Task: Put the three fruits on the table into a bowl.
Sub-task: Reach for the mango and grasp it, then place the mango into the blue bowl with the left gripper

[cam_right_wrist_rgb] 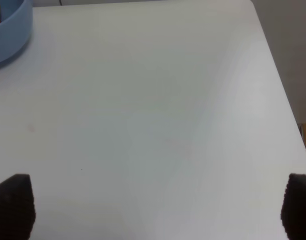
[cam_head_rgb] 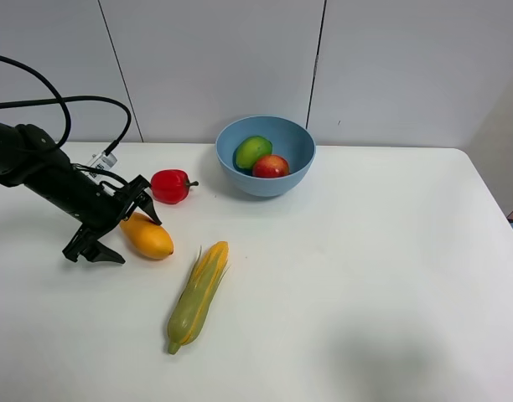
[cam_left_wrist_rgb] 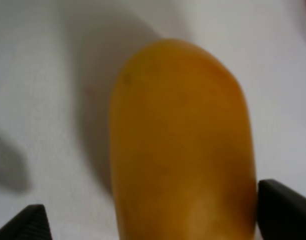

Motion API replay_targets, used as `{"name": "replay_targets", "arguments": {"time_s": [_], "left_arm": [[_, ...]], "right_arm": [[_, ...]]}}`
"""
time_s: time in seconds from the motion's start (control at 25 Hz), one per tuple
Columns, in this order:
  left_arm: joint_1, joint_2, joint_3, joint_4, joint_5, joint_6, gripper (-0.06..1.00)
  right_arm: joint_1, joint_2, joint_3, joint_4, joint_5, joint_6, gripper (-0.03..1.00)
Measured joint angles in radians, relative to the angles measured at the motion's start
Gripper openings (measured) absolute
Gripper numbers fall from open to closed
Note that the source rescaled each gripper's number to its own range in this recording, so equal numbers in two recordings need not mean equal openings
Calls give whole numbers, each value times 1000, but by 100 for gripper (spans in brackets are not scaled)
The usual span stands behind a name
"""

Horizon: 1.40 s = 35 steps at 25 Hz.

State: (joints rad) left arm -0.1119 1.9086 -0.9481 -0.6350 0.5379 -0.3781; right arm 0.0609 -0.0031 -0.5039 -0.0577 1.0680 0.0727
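An oval orange-yellow mango (cam_head_rgb: 153,239) lies on the white table (cam_head_rgb: 365,276) at the left. My left gripper (cam_head_rgb: 132,238) straddles its left end, one finger on each side. In the left wrist view the mango (cam_left_wrist_rgb: 183,150) fills the gap; one fingertip (cam_left_wrist_rgb: 285,210) sits at its edge and the other (cam_left_wrist_rgb: 28,225) stands apart from it, so the jaws are open. The green lime (cam_head_rgb: 252,152) and the red apple (cam_head_rgb: 271,166) lie inside the light-blue bowl (cam_head_rgb: 266,186) at the back. My right gripper (cam_right_wrist_rgb: 158,205) hangs open over bare table, out of the high view.
A small red bell pepper (cam_head_rgb: 170,185) lies just behind the mango, near the left gripper. A long yellow-green corn cob (cam_head_rgb: 198,295) lies in front of it. In the right wrist view the bowl (cam_right_wrist_rgb: 10,30) and the table's right edge (cam_right_wrist_rgb: 288,100) show.
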Motion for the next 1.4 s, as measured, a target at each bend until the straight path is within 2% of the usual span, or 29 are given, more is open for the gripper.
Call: {"name": "replay_targets", "arguments": {"time_s": [0.24,0.32,0.36,0.4,0.64,0.8,0.92,1.08,1.24,1.4], "left_arm": [[0,78,-55,-3,2,-3,55],[-1,95,-85,-3,5,-3,38],[-4,104,-96,-2,2,-3,17],[-7,112,-110,-2,5,-3,0],[-10,129,-141,21,62,0,2],[-11,79,-152,96,81,8,2],[-11,-5,-207,143,54,52,2],[-38,-99,-320,159,-12,229,2],[-127,-123,-421,159,-72,429,2],[-228,-87,-461,134,-173,531,2]], "right_arm": [[0,0,0,0,0,0,99],[0,0,0,0,0,0,99],[0,0,0,0,0,0,99],[0,0,0,0,0,0,99],[0,0,0,0,0,0,99],[0,0,0,0,0,0,99],[0,0,0,0,0,0,99],[0,0,0,0,0,0,99],[0,0,0,0,0,0,99],[0,0,0,-1,0,0,99]]}}
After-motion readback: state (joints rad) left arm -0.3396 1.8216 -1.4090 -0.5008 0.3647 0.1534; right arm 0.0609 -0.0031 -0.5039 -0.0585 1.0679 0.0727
